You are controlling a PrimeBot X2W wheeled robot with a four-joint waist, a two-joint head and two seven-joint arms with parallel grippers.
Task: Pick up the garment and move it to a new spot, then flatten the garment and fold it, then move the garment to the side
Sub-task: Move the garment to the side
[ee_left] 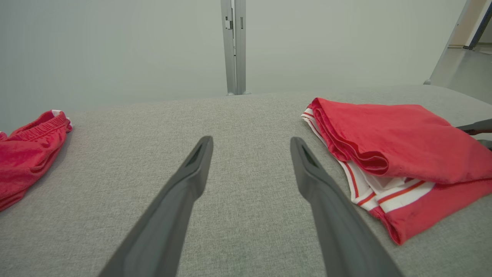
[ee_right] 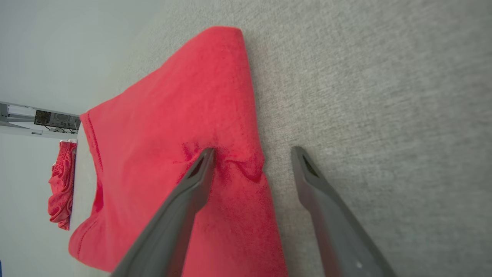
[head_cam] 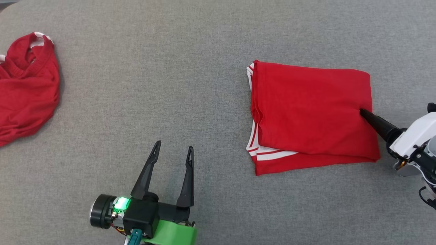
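The garment [head_cam: 313, 112] is red with white-striped trim and lies folded into a rough rectangle on the right of the grey surface; it also appears in the left wrist view [ee_left: 403, 146] and the right wrist view [ee_right: 173, 115]. My right gripper [head_cam: 364, 113] reaches in from the right edge and stands open [ee_right: 252, 151] astride the garment's right edge. One fingertip [ee_right: 207, 156] dents the cloth, and the other hangs over bare surface. My left gripper [head_cam: 173, 145] is open over bare surface at the lower middle, well left of the garment, with nothing between its fingers [ee_left: 250, 142].
A second red garment [head_cam: 27, 92] lies crumpled at the far left edge and is visible to both wrist cameras [ee_left: 27, 150] [ee_right: 61, 184]. The grey fabric surface [head_cam: 170, 68] stretches between the two. A metal post [ee_left: 234, 46] stands beyond the far edge.
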